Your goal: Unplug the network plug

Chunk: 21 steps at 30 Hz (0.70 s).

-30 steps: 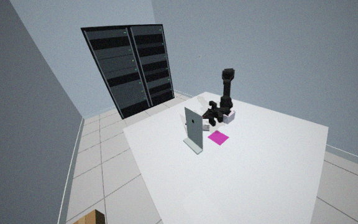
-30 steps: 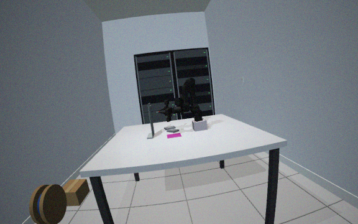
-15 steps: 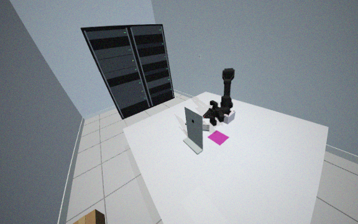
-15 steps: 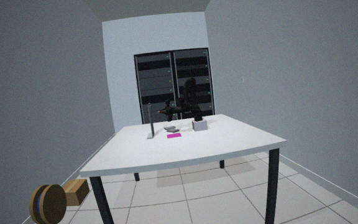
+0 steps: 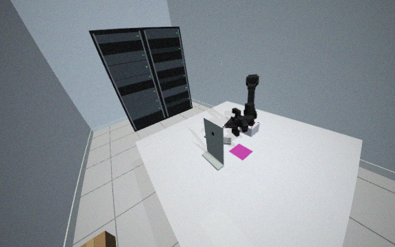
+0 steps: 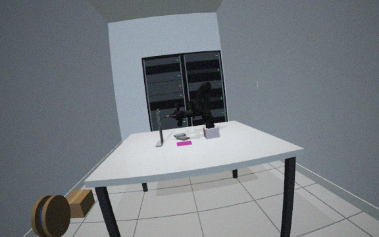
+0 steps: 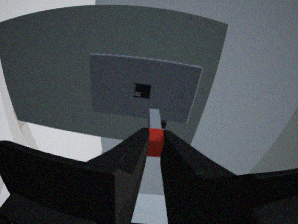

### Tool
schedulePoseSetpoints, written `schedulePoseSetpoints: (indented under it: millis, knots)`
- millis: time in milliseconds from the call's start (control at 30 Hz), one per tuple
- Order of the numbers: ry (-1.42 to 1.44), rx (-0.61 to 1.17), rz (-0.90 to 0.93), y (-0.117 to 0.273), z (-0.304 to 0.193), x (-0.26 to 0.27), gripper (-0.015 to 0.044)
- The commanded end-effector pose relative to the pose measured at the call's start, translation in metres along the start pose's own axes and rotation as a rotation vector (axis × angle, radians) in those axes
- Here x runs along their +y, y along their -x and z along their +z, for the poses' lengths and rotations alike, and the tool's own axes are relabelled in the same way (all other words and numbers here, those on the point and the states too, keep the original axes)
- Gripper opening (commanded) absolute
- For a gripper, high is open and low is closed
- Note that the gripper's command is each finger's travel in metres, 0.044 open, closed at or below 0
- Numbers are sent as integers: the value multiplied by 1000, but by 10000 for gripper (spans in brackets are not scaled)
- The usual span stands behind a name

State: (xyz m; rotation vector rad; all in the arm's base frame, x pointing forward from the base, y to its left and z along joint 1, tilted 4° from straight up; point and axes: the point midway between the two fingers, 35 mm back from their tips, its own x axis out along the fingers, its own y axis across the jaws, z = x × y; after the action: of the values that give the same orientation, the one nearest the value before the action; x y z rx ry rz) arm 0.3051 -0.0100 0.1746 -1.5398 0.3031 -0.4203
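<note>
The end effector (image 5: 225,127) (image 6: 168,116) (image 7: 154,136) is nearly closed, its two black fingers pinching the plug (image 5: 226,127) (image 6: 168,116) (image 7: 156,144), whose red part shows between the tips. The plug is raised above the surface (image 5: 280,185) (image 6: 202,158) and appears to be out of its socket (image 7: 142,90). A narrow grey length reaches from the red part towards the upright panel (image 5: 214,145) (image 6: 160,131) (image 7: 55,55), so the plug's long axis runs roughly along the fingers, pointing at the panel.

The relation that matters next is between plug and marked square (image 5: 241,151) (image 6: 184,143). The flat magenta square lies lower than the plug, on the arm's side of the panel and over towards the exterior camera. The move likely calls for backing a little further from the panel, then a sideways shift and a descent; turning too soon could knock the plug's front against the panel.

The wrist view alone shows the socket as a dark opening, with the plug's grey end offset below it in the picture. It does not show the square. The exterior view adds the height, and a narrow gap between the red part and the panel; the top view makes that gap hard to judge. Whether the tab is pressed, I cannot tell.
</note>
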Motion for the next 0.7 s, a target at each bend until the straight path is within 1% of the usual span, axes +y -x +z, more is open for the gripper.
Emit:
schedulePoseSetpoints:
  millis: [0,667]
  knots:
    - [-2,6,-4,1,-1,-7,0]
    - [-1,8,-5,11,-7,-34,0]
